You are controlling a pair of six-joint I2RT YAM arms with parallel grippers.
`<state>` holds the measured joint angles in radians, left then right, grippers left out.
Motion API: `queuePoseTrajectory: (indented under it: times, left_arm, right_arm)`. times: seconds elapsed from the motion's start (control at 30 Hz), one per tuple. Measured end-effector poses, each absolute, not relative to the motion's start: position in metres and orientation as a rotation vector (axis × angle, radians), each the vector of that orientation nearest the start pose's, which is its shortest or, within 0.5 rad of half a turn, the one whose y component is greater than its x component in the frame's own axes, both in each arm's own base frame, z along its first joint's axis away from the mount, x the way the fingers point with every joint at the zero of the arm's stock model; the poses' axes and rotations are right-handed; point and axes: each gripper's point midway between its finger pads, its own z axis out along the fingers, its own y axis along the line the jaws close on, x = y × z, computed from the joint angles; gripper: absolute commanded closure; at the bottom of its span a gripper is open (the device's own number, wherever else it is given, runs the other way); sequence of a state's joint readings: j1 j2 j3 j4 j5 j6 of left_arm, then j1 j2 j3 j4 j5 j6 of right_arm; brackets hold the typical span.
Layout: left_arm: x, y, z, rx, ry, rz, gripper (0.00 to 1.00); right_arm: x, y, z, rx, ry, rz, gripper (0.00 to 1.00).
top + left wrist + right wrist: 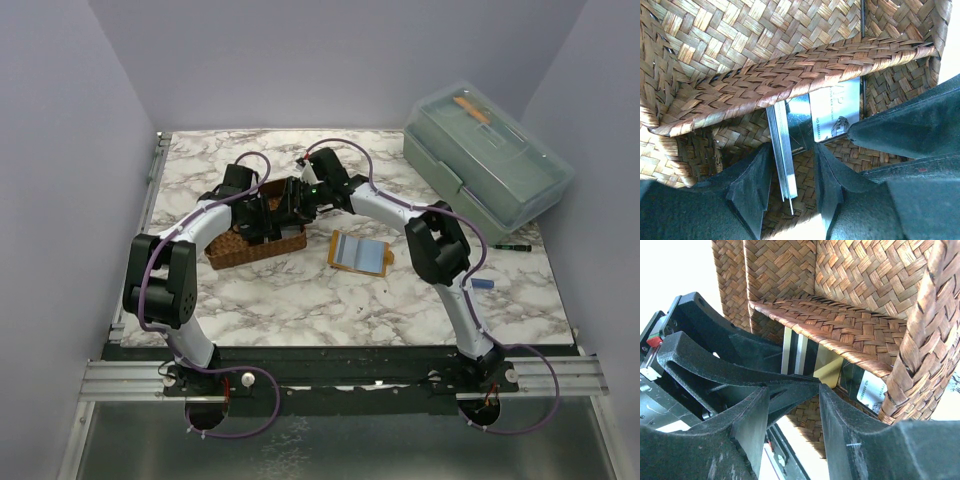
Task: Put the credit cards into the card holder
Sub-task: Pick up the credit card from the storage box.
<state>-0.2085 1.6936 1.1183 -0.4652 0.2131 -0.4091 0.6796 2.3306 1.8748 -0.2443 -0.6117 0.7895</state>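
Credit cards (782,145) stand edgewise at lower centre between the half-parted jaws of the left gripper (793,148); right gripper (792,390) half open alongside.

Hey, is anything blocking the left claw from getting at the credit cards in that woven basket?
Nothing visible stands between them: the credit cards stand on edge right between the open fingers of the left claw. The woven divider leans over the cards' far ends, and the right claw reaches in alongside.
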Motion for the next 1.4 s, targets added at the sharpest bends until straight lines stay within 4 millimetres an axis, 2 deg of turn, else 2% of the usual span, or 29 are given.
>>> queuePoseTrajectory:
  times: [0.37, 0.63, 0.97, 1.2, 1.4]
  left_arm:
    - [0.356, -0.129, 0.068, -0.183, 2.66, -0.485, 0.72]
    - [0.352, -0.123, 0.072, -0.192, 2.665, -0.442, 1.0]
    - [0.35, -0.116, 0.077, -0.206, 2.671, -0.388, 1.0]
    - [0.357, -0.117, 0.107, -0.188, 2.606, -0.398, 1.0]
    - [0.358, -0.116, 0.111, -0.19, 2.599, -0.414, 1.0]
  right_arm:
    - [0.372, 0.466, 0.098, -0.244, 2.553, 1.384, 0.54]
    - [0.37, 0.466, 0.093, -0.245, 2.563, 1.379, 0.55]
    - [0.37, 0.467, 0.091, -0.253, 2.565, 1.374, 0.55]
    - [0.368, 0.466, 0.089, -0.277, 2.566, 1.366, 0.42]
    - [0.368, 0.461, 0.085, -0.267, 2.581, 1.368, 0.33]
